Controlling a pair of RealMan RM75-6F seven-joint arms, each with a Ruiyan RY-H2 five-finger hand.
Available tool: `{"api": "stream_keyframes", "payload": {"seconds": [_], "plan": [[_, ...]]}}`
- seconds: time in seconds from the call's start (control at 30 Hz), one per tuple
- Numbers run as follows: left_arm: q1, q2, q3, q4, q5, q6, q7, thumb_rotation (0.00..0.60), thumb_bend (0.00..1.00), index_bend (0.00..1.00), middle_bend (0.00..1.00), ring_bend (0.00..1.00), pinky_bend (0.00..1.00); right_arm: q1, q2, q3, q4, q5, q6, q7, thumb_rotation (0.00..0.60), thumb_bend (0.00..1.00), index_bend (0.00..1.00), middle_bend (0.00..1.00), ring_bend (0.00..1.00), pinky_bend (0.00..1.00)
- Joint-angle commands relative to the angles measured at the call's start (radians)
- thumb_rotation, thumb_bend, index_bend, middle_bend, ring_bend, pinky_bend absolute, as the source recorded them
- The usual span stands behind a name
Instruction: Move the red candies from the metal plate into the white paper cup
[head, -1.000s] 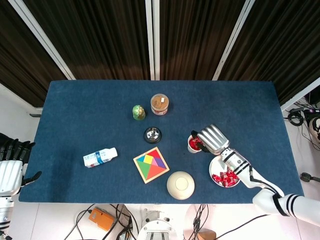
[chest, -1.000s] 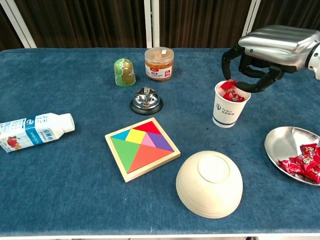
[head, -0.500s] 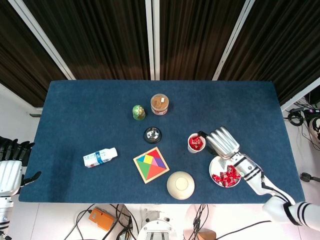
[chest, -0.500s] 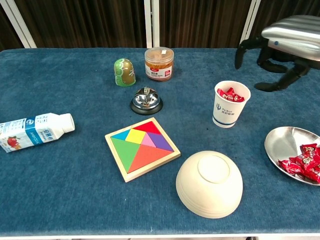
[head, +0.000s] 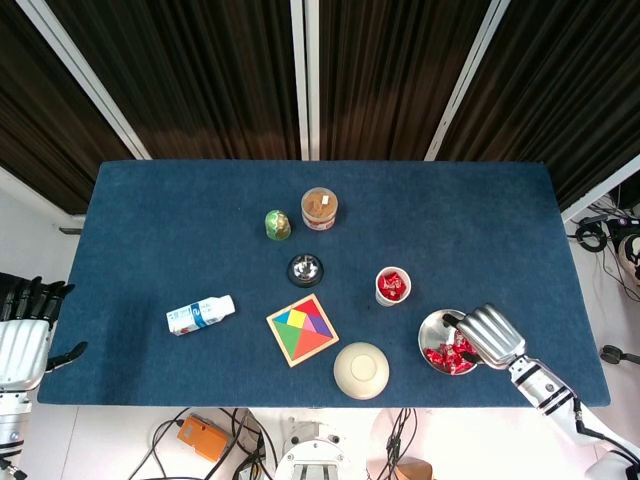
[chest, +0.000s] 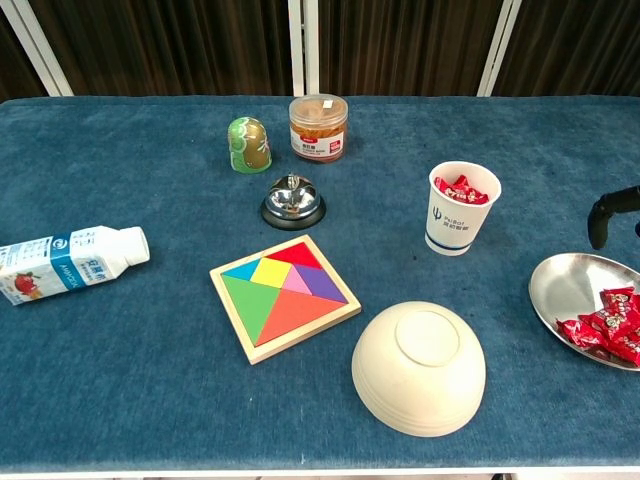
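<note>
The white paper cup (head: 391, 288) stands right of the table's centre with several red candies (chest: 465, 189) inside it. The metal plate (head: 434, 328) lies near the front right edge and holds more red candies (chest: 606, 323) on its right half. My right hand (head: 490, 335) hovers over the plate's right side with its fingers apart and nothing in them. In the chest view only one dark fingertip (chest: 601, 214) of it shows, above the plate (chest: 570, 283). My left hand (head: 22, 335) hangs empty off the table's left edge, fingers spread.
An upturned cream bowl (head: 361, 370) sits just left of the plate. A tangram puzzle (head: 301, 329), a call bell (head: 305, 268), a green egg figure (head: 277, 224), a snack jar (head: 319, 208) and a lying milk bottle (head: 200, 314) occupy the middle and left.
My right hand left the cup, where it had dropped candies, and swung back toward the front right to hover over the metal plate. The left hand stayed put.
</note>
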Motion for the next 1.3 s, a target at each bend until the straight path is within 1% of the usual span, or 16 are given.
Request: {"api": "stream_keyframes", "payload": {"seconds": [0.03, 0.43, 0.6, 0.77, 1.0, 1.17, 1.23, 1.3], "plan": [[0.003, 0.002, 0.001, -0.002, -0.003, 0.003, 0.001, 0.600, 0.00, 0.17, 0.15, 0.04, 0.00, -0.002, -0.020, -0.007, 0.034, 0.004, -0.030, -0.007, 0.600, 0.26, 0.50, 0.94, 1.00, 1.00], [0.009, 0.005, 0.001, -0.006, -0.008, 0.007, 0.004, 0.600, 0.00, 0.17, 0.15, 0.04, 0.00, 0.029, -0.086, 0.007, 0.103, 0.005, -0.109, 0.001, 0.600, 0.26, 0.51, 0.94, 1.00, 1.00], [0.012, 0.007, 0.000, -0.007, -0.010, 0.009, 0.004, 0.600, 0.00, 0.17, 0.15, 0.04, 0.00, 0.044, -0.104, 0.012, 0.114, -0.004, -0.125, 0.010, 0.600, 0.32, 0.51, 0.94, 1.00, 1.00], [0.013, 0.006, 0.001, -0.005, -0.012, 0.007, 0.001, 0.600, 0.00, 0.17, 0.15, 0.04, 0.00, 0.054, -0.111, 0.015, 0.118, -0.006, -0.137, 0.011, 0.600, 0.34, 0.51, 0.94, 1.00, 1.00], [0.014, 0.004, 0.001, -0.002, -0.012, 0.008, -0.001, 0.600, 0.00, 0.17, 0.15, 0.04, 0.00, 0.062, -0.118, 0.014, 0.119, -0.007, -0.151, 0.005, 0.600, 0.43, 0.53, 0.94, 1.00, 1.00], [0.014, 0.004, 0.001, 0.001, -0.010, 0.009, -0.003, 0.600, 0.00, 0.17, 0.15, 0.04, 0.00, 0.064, -0.127, 0.014, 0.127, -0.001, -0.160, 0.004, 0.600, 0.45, 0.53, 0.94, 1.00, 1.00], [0.015, 0.003, 0.002, 0.002, -0.010, 0.009, -0.003, 0.600, 0.00, 0.17, 0.15, 0.04, 0.00, 0.065, -0.130, 0.013, 0.132, 0.001, -0.166, 0.002, 0.600, 0.47, 0.54, 0.94, 1.00, 1.00], [0.016, 0.003, 0.002, 0.003, -0.011, 0.009, -0.005, 0.600, 0.00, 0.17, 0.15, 0.04, 0.00, 0.065, -0.133, 0.013, 0.136, 0.005, -0.170, 0.003, 0.600, 0.51, 0.57, 0.94, 1.00, 1.00]]}}
